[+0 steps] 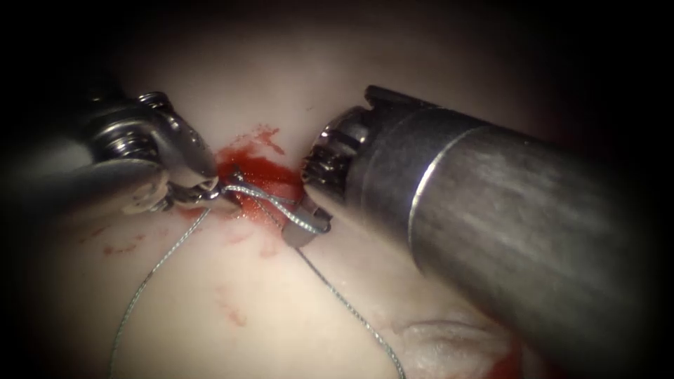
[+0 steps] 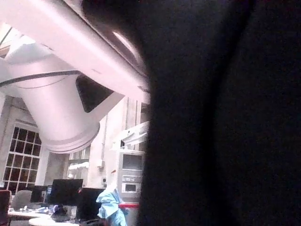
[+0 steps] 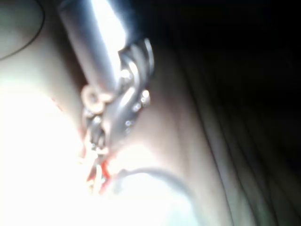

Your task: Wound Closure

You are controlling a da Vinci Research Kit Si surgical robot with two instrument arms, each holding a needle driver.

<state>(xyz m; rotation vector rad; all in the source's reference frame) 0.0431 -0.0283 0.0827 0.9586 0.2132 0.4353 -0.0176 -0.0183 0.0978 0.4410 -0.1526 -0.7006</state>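
Note:
The pale tissue [image 1: 210, 309] has its cut [image 1: 256, 184] in the middle, wet with red fluid [image 1: 246, 168]. My left tool [image 1: 210, 189] reaches the cut's left edge, its jaws shut on the thread [image 1: 263, 193]. From there two strands cross the cut to my right tool [image 1: 309, 228], which sits on the cut's right side, and curl around its tip. One strand trails down on the left side, another down on the right. The right wrist view has my right tool [image 3: 96, 181] low on the bright tissue beside red fluid [image 3: 106, 169].
The thick shaft [image 1: 505, 231] of the right arm crosses the right half of the endoscope view. A fold of tissue [image 1: 449, 344] with more red fluid lies beneath it. Faint red smears [image 1: 232, 309] mark the tissue in front of the cut.

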